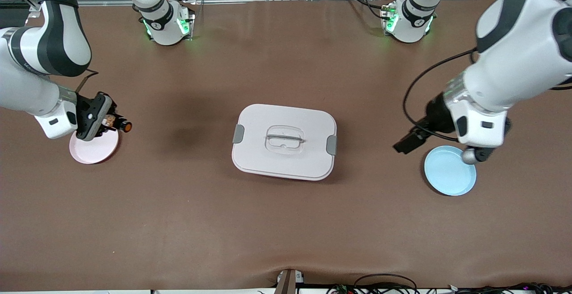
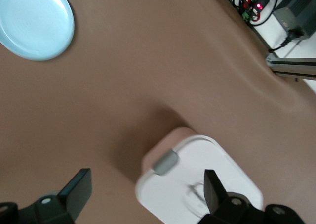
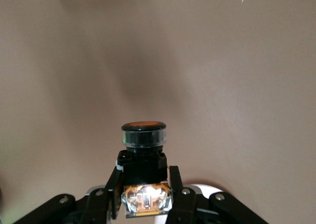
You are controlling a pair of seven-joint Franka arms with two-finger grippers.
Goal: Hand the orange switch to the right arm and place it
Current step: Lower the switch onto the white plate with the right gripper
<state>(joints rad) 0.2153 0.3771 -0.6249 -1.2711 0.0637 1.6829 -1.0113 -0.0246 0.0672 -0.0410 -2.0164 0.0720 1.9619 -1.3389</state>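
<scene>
The orange switch (image 1: 124,127) is a stubby black part with an orange cap. My right gripper (image 1: 112,123) is shut on it and holds it in the air over the edge of a pink plate (image 1: 91,152) at the right arm's end of the table. In the right wrist view the switch (image 3: 143,145) sticks out past the gripper (image 3: 144,179), and both fingers press its black body. My left gripper (image 1: 404,144) is open and empty, above the table beside a blue plate (image 1: 449,177). In the left wrist view the left gripper (image 2: 145,194) has its jaws spread wide.
A white lidded box (image 1: 283,141) with grey clips and a handle stands in the middle of the table; it also shows in the left wrist view (image 2: 187,194). The blue plate (image 2: 34,21) lies at the left arm's end. Cables run along the table edge nearest the front camera.
</scene>
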